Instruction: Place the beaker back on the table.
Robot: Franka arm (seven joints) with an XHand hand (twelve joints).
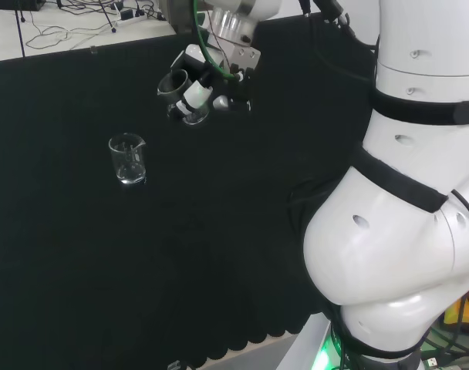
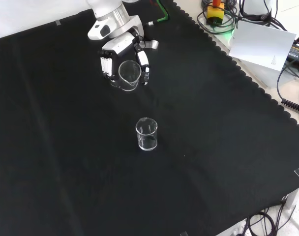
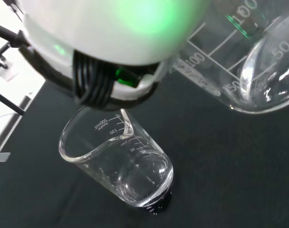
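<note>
Clear glass beaker (image 2: 129, 74), held in the hand (image 2: 121, 53) above the black cloth (image 2: 213, 147).
Fingers curled round the beaker's wall, grasping it; in the front view its mouth faces up toward the camera, long axis roughly upright, slightly tilted. A second beaker (image 2: 146, 134) stands upright on the cloth, spout up, apart from the held one. Bare cloth lies all around both, the cloth's scalloped edges well away.

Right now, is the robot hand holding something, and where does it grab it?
Yes. The robot hand holds a clear beaker by its sides, fingers curled round the wall. A second beaker stands untouched on the cloth.
</note>
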